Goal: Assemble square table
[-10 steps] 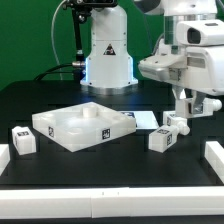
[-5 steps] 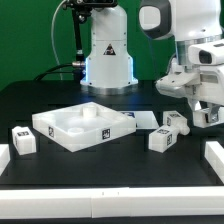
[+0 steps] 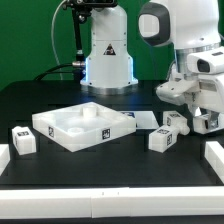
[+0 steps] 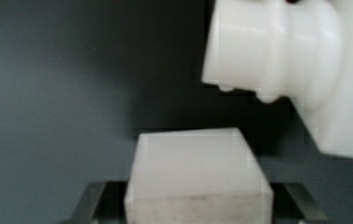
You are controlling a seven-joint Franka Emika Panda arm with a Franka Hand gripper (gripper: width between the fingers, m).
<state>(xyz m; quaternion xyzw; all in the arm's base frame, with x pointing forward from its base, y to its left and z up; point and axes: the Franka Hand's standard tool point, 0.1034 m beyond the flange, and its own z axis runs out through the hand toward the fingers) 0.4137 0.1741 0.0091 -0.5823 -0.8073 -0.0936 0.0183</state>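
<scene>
At the exterior view's right, fingers (image 4: pixel 98 203) pinch a white leg (image 4: pixel 199 185).
A slack hold could tilt it, jamming it in the tabletop (image 3: pixel 70 128).

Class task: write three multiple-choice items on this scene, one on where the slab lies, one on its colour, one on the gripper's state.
1. The slab is:
A. held in the air
B. flat on the table
C. standing on its edge

2. The slab is:
A. white
B. green
C. black

3. The gripper is:
A. open and empty
B. out of view
C. shut on a leg

Key:
1 B, it rests flat on the black surface.
2 A, it shows white in the exterior view.
3 C, the wrist view shows the fingers against both sides of the leg.
</scene>
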